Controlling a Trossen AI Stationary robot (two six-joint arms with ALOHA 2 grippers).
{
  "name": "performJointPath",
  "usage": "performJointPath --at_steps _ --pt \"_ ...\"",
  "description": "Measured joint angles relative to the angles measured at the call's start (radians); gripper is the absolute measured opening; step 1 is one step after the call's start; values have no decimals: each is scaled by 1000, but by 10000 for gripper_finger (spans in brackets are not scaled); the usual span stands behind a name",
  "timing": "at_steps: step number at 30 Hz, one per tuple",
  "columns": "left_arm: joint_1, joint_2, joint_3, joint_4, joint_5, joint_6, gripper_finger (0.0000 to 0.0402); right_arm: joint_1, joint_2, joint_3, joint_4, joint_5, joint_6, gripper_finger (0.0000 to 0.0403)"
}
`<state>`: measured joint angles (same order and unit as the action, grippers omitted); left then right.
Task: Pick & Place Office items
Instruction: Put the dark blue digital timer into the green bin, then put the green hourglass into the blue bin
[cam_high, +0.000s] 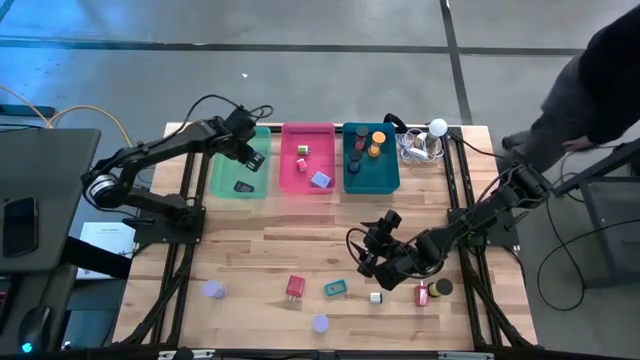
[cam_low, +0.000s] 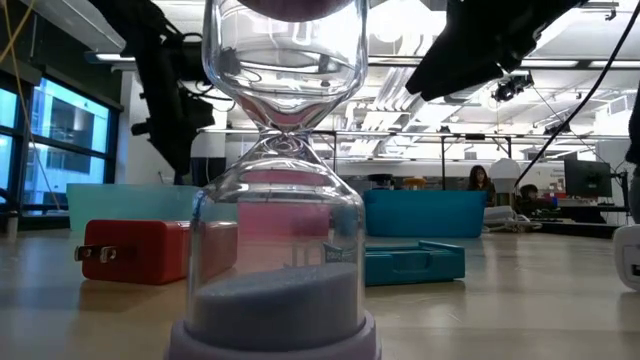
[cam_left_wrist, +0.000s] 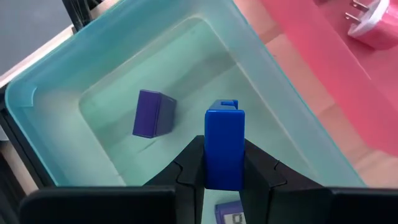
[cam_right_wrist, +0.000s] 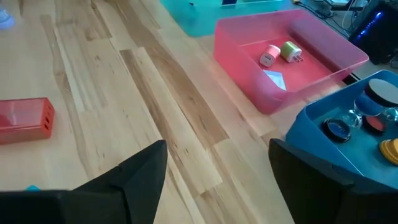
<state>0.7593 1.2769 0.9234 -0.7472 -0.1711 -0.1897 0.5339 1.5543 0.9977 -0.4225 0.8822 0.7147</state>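
My left gripper (cam_high: 252, 157) hangs over the green tray (cam_high: 226, 180), shut on a blue block (cam_left_wrist: 224, 140). A dark purple block (cam_left_wrist: 153, 114) lies on that tray's floor below. My right gripper (cam_high: 368, 243) stands open above the bare wood at mid-table, with nothing between its fingers (cam_right_wrist: 143, 171). Loose on the near table lie a red plug block (cam_high: 295, 287), a teal block (cam_high: 335, 288), a small white piece (cam_high: 376, 296), a red piece (cam_high: 422, 293), a dark cap (cam_high: 441, 287) and two lavender-ended hourglasses (cam_high: 213, 290) (cam_high: 319, 322). My left gripper pinches the blue block's two broad sides (cam_left_wrist: 224, 177) between its two fingers. The fingers slant down from the table's left side. The block stands out beyond the fingertips, lifted clear above the green tray's floor.
The pink tray (cam_high: 290, 170) holds small plugs and the teal tray (cam_high: 392, 175) holds several caps and an orange cylinder; both stand right of the green one along the far edge. A white ball with cables (cam_high: 437, 128) sits at the far right. A person stands beyond the right corner.
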Motion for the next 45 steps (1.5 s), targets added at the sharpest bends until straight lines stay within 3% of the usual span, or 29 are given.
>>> performJointPath --at_steps 28,39,45 --pt "-2 2 0 -13 0 24 81 0 0 1 16 -28 -3 270" --pt "-4 2 0 -12 -30 16 176 0 0 1 15 -29 -3 270" --pt "-4 -5 0 -12 -31 32 190 0 0 1 15 -29 -3 270"
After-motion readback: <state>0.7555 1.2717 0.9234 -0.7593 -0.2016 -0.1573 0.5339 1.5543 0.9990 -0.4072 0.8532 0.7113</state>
